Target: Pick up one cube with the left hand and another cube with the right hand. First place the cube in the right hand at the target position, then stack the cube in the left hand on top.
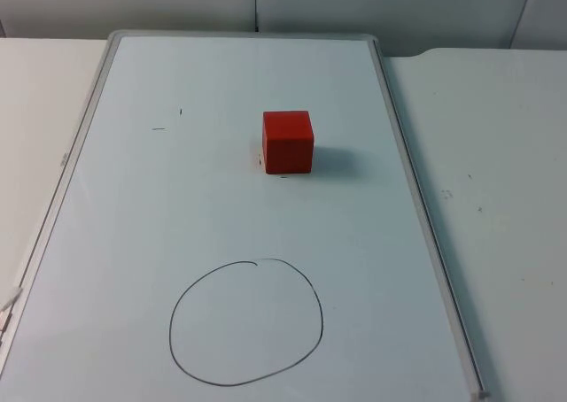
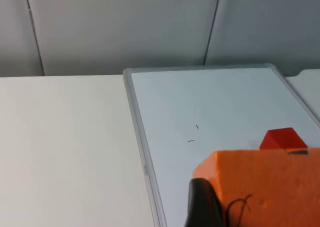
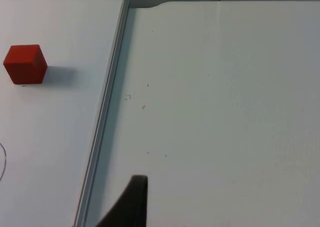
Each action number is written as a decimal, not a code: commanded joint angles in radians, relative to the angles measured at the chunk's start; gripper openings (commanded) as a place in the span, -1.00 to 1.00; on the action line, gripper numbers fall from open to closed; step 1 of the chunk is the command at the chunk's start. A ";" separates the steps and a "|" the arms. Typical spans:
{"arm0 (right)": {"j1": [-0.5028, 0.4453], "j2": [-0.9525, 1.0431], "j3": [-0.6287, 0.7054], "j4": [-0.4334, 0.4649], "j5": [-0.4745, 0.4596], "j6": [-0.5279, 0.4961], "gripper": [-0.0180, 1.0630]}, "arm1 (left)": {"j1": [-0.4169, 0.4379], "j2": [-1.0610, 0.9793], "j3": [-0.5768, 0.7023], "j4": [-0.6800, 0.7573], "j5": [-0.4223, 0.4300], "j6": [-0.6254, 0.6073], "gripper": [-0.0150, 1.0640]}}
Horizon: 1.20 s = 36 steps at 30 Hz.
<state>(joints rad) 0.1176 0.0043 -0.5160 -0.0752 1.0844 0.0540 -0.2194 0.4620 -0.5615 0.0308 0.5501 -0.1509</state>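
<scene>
Two cubes: one red cube (image 1: 288,142) on the whiteboard (image 1: 133,234) beyond the drawn circle (image 1: 245,322) (no writing), one orange cube (image 2: 265,187) clamped by the left gripper (image 2: 210,207); right gripper's (image 3: 131,202) open.

We see little of the robot's body: one glossy black fingertip (image 2: 202,204) of the left gripper, rounded and smooth, and one matte black fingertip (image 3: 129,204) of the right gripper, tapering to a narrow blunt end. No screws or markings can be made out.

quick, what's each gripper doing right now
Left gripper: closed on the orange cube.
Right gripper: above the bare table; it is open.
</scene>
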 commanded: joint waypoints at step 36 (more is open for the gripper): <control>0.295 1.505 -0.748 0.296 -0.393 -0.140 0.81 | -0.004 -0.071 0.018 0.095 0.009 -0.009 -0.97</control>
<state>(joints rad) 0.3472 1.4248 -1.1962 0.3403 0.7131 -0.2249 -0.2194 0.3954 -0.5444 0.1191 0.5633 -0.1586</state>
